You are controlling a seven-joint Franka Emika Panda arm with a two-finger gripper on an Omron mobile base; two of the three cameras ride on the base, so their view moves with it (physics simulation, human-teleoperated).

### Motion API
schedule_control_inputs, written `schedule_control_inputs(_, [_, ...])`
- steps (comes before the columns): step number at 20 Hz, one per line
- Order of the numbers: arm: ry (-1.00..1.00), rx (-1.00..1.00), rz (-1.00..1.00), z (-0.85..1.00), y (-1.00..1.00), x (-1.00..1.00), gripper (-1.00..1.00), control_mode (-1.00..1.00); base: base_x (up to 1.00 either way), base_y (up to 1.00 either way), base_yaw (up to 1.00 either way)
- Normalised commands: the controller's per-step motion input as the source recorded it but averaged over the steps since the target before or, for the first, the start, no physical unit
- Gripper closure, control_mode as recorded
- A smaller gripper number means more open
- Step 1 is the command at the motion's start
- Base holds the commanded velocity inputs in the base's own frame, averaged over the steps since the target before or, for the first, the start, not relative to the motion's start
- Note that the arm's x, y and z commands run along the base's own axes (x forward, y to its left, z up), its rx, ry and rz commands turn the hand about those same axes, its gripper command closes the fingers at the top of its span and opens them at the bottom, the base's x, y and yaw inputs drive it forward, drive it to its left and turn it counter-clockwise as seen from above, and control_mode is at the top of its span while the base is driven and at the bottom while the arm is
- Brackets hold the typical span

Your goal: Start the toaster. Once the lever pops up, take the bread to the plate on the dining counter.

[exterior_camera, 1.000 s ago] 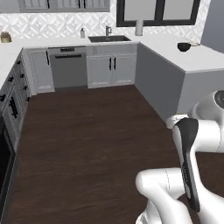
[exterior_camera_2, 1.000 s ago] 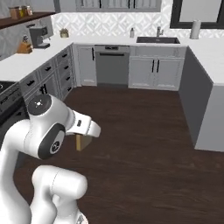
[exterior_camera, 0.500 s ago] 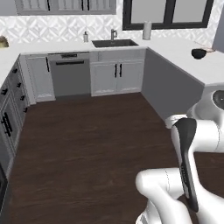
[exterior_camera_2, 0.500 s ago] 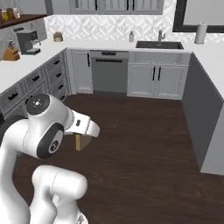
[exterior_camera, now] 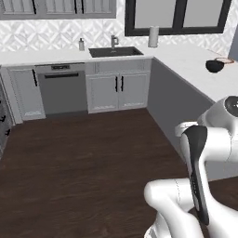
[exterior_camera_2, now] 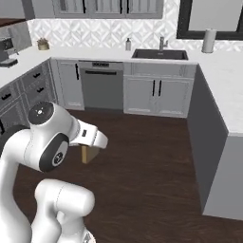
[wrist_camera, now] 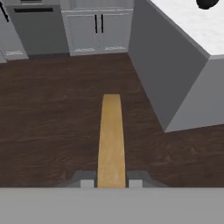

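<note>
My gripper (wrist_camera: pixel 111 183) is shut on the bread (wrist_camera: pixel 111 139), a tan slice seen edge-on that reaches out over the dark floor. From the right base camera the bread (exterior_camera_2: pixel 88 154) hangs under the white hand, gripper (exterior_camera_2: pixel 90 148) low beside the arm. The dining counter (exterior_camera: pixel 195 65) runs along the right; its white top (wrist_camera: pixel 192 30) and grey side wall lie ahead to the right. A thin reddish rim behind the dark bowl looks like the plate (exterior_camera: pixel 227 60). The toaster is out of view.
A dark bowl (exterior_camera: pixel 214 66) sits on the dining counter. Across the back run the sink (exterior_camera: pixel 115 51), a dishwasher (exterior_camera: pixel 62 90), white cabinets and a paper towel roll (exterior_camera: pixel 153 36). Drawer cabinets and a coffee machine (exterior_camera_2: pixel 5 47) stand at left. Dark wood floor (exterior_camera: pixel 83 153) lies between.
The whole scene looks bigger in both base views, so the base has moved: the back cabinets and dining counter are closer. The gripper still holds the bread the same way.
</note>
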Motion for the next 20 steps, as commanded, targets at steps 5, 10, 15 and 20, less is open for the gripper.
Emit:
schedule_control_inputs(5, [0.0, 0.0, 0.0, 0.0, 0.0, 0.0, 1.0, 1.0, 0.49, -1.0, 0.0])
schedule_control_inputs(10, [0.0, 0.0, 0.0, 0.0, 0.0, 0.0, 1.0, 1.0, 0.5, -1.0, 0.0])
schedule_control_inputs(15, [0.0, 0.0, 0.0, 0.0, 0.0, 0.0, 1.0, 1.0, 0.48, -1.0, -0.01])
schedule_control_inputs(20, [0.0, 0.0, 0.0, 0.0, 0.0, 0.0, 1.0, 1.0, 0.38, -1.0, -0.01])
